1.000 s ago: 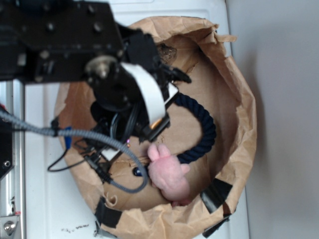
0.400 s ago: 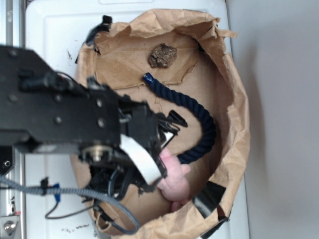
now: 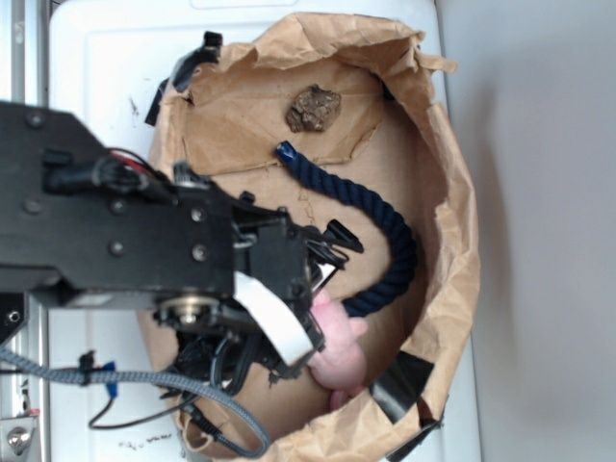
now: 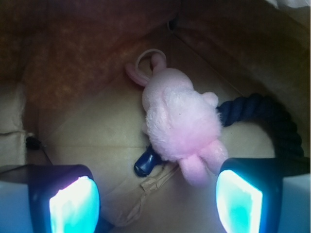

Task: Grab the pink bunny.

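Observation:
The pink bunny (image 4: 182, 121) is a fuzzy pale-pink plush lying on the floor of a brown paper bag (image 3: 452, 241). In the wrist view its two ears point toward me, one just inside the right finger. My gripper (image 4: 156, 201) is open and hovers above the bunny's ear end, with bare bag floor between the glowing pads (image 4: 75, 204). In the exterior view the black arm (image 3: 144, 231) covers the left part of the bunny (image 3: 339, 345).
A thick navy rope (image 3: 385, 226) curves along the bunny's far side, and its blue end cap (image 4: 146, 165) pokes out beside the bunny. A brown rock-like lump (image 3: 313, 106) sits at the bag's far end. Crumpled bag walls with black tape (image 3: 399, 380) ring everything.
The arm has swung from the bag's far end down over the bunny's side. The lump and the rope's end have come into view. The bunny has not moved.

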Controlling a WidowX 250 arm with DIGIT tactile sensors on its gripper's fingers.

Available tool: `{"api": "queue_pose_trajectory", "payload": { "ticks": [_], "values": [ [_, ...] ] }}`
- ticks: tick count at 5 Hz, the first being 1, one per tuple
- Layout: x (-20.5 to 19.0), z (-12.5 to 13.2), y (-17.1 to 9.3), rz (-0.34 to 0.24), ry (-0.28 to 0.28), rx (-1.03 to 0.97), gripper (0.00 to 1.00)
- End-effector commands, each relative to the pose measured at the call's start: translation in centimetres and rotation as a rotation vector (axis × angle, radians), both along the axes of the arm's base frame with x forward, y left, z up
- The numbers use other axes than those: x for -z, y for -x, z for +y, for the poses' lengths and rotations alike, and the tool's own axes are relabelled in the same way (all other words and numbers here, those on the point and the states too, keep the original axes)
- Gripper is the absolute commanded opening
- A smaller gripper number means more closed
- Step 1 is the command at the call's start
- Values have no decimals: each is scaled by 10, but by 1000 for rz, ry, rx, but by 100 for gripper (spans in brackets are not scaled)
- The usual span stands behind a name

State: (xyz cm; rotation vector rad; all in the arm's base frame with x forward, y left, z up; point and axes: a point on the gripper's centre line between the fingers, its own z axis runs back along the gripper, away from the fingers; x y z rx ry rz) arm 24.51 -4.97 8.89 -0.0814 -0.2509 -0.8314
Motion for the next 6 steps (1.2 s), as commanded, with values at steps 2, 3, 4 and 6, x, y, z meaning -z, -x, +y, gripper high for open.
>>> {"api": "queue_pose_trajectory", "payload": {
  "ticks": [2, 3, 4, 6],
  "values": [
    [-8, -2, -15, -49, 20, -61, 100],
    [-10, 4, -21, -49, 29, -79, 100],
    [-12, 14, -33, -44, 37, -121, 100],
    [-16, 28, -54, -66, -33, -335, 100]
  ]
}}
